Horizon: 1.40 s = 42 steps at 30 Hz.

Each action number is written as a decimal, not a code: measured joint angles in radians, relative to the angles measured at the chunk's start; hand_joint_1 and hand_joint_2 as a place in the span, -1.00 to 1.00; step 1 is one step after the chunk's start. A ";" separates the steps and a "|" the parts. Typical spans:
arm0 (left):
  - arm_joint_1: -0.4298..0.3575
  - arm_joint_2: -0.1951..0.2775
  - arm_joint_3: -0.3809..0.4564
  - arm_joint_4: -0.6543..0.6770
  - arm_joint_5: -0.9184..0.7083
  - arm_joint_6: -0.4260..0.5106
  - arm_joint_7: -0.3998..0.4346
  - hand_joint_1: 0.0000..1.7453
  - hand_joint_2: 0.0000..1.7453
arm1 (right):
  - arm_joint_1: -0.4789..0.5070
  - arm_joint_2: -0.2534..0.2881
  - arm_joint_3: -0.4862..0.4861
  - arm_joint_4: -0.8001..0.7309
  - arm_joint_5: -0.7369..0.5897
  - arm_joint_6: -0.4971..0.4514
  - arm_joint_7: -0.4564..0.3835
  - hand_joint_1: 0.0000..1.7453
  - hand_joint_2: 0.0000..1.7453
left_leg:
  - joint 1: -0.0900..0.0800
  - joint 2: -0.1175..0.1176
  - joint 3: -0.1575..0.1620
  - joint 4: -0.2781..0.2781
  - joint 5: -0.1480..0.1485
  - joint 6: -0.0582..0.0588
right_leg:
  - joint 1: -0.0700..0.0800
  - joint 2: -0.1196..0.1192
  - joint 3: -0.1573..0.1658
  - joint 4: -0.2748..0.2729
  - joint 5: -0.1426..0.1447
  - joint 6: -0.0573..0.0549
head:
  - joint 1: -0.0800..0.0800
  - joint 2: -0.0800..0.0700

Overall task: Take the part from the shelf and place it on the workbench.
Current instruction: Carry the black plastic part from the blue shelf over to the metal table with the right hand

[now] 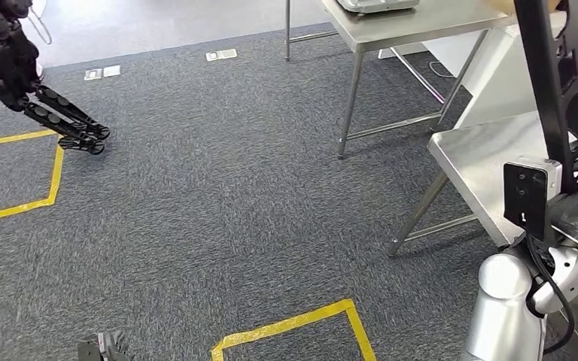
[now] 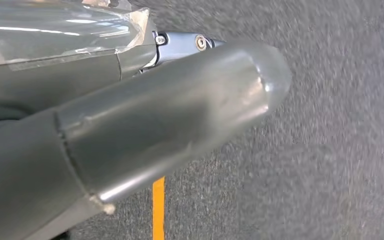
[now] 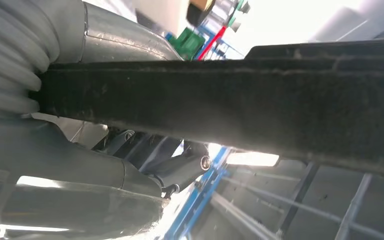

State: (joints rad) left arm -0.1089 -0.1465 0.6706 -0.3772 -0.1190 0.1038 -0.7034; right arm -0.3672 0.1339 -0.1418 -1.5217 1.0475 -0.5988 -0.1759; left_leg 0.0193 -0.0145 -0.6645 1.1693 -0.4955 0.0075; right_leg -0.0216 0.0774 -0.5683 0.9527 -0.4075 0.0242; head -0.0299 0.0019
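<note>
- The part [image 3: 280,107], a long black bar with a rough dark surface, is seen in the right wrist view running straight across the picture, held in the right hand [image 3: 80,140]
- The right hand's grey thumb and darker fingers [image 3: 180,167] are seen closed around the part, which passes close beside the ribbed wrist cover
- In the head view the part [image 1: 553,83] is seen as a black frame rising upright at the right edge, above the silver right arm [image 1: 508,308] and over the near steel table [image 1: 482,162]
- Blue shelf rails [image 3: 205,192] are seen blurred behind the right hand in the right wrist view
- The left hand [image 2: 170,115] is shown in the left wrist view as a thick grey thumb over the dark grey carpet [image 1: 218,203]; whether its fingers are apart or together cannot be told
- A second steel table [image 1: 414,26] stands farther off, well apart from the near one
- Yellow tape lines [image 1: 293,327] are laid on the carpet, and one yellow tape strip [image 2: 158,207] is seen beneath the left hand
- A dark jointed robot limb [image 1: 60,116] is seen at the upper left of the head view, reaching down toward the carpet beside a yellow tape square [image 1: 15,173]
</note>
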 joint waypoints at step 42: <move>-0.013 0.023 0.010 0.027 -0.050 -0.037 0.002 -1.00 -1.00 | -0.009 -0.065 -0.040 0.004 -0.036 -0.040 0.027 1.00 1.00 | 0.003 0.014 0.073 -0.163 0.056 0.026 | 0.001 -0.065 -0.160 0.271 -0.098 0.024 | 0.006 0.000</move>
State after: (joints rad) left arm -0.1217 -0.1234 0.6810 -0.3503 -0.1694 0.0663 -0.7012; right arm -0.3764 0.0692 -0.1823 -1.5178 1.0112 -0.6393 -0.1492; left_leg 0.0227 -0.0007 -0.5918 1.0063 -0.4392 0.0330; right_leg -0.0207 0.0125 -0.7285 1.2237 -0.5051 0.0485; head -0.0237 0.0019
